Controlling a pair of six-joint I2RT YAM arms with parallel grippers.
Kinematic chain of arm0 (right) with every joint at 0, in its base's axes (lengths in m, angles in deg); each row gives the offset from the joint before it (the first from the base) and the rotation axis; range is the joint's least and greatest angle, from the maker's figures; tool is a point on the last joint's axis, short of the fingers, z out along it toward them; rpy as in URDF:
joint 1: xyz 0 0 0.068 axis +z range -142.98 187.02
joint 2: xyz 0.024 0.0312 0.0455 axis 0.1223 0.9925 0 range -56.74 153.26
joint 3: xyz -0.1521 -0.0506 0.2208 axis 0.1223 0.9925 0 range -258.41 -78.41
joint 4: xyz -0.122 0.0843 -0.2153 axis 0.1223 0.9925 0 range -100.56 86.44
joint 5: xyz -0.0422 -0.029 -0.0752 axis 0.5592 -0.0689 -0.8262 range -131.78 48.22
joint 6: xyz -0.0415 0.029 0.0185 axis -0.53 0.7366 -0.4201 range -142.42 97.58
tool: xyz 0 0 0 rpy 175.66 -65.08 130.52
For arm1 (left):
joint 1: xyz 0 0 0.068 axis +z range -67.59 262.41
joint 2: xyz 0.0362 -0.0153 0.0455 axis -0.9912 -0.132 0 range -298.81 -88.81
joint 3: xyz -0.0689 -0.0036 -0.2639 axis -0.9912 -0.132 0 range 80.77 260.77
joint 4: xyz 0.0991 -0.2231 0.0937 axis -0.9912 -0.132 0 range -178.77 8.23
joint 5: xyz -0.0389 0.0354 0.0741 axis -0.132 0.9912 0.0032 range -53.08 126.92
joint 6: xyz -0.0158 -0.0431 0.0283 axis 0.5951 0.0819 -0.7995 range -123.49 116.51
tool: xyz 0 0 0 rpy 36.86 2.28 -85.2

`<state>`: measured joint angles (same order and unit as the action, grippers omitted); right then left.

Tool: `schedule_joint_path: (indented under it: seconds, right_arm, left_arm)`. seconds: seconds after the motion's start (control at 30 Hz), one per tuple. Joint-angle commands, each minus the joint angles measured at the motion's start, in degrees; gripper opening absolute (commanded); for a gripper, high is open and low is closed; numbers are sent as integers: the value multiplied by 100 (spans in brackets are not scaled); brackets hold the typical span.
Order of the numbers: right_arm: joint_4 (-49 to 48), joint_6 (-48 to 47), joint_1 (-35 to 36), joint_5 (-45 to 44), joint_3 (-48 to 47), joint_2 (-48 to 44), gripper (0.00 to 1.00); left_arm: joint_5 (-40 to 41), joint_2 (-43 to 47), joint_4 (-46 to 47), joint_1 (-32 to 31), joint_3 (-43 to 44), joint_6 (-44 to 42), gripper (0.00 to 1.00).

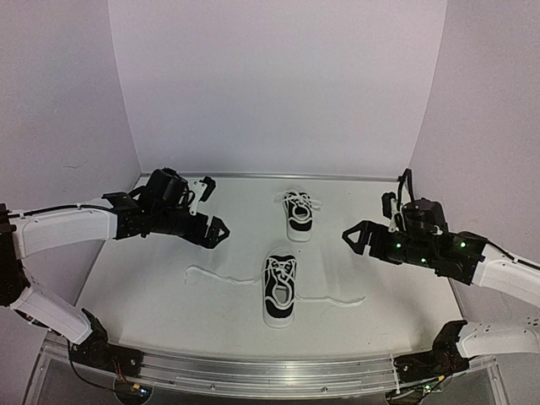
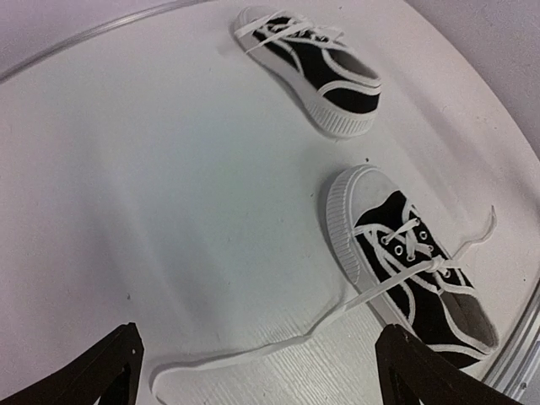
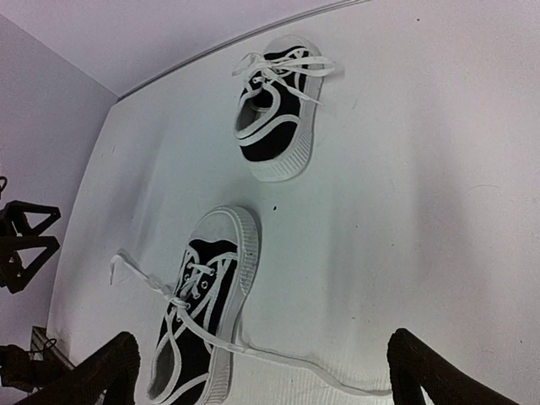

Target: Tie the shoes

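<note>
Two small black sneakers with white soles stand on the white table. The near shoe (image 1: 280, 288) has its laces crossed once. One lace end (image 1: 211, 276) trails left and the other (image 1: 342, 299) trails right. The far shoe (image 1: 298, 213) has its laces bunched on top. My left gripper (image 1: 221, 232) is open and empty, above the table left of the shoes. My right gripper (image 1: 348, 239) is open and empty to their right. The left wrist view shows the near shoe (image 2: 413, 270), the far shoe (image 2: 316, 67) and the left lace (image 2: 253, 353) between my fingers. The right wrist view shows the near shoe (image 3: 202, 312), the far shoe (image 3: 274, 110) and the right lace (image 3: 312, 367).
White backdrop walls (image 1: 270, 84) close the table at the back and sides. A metal rail (image 1: 270, 369) runs along the near edge, with the arm bases at its ends. The left gripper (image 3: 21, 240) shows at the left edge of the right wrist view.
</note>
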<state>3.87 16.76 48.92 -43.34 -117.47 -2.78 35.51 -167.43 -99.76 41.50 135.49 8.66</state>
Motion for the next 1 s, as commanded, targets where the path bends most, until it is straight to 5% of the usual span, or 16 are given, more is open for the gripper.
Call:
schedule_joint_path:
  seconds: [0.0, 0.13, 0.47, 0.97]
  right_arm:
    - [-411, -644, -15, 530, -328, 199, 98]
    - [-551, -814, -14, 743, -330, 251, 98]
    - [-968, -1055, -12, 1508, -356, 544, 98]
    - [-1113, -919, -15, 1488, -231, 517, 98]
  left_arm:
    - [-574, 209, 612, 52, 425, -850, 100]
    - [-1553, -75, 324, 29, 610, -1468, 100]
    - [-1113, -1156, 869, -378, 10, -2791, 98]
    - [-1940, -2711, 439, -522, 780, -4106, 59]
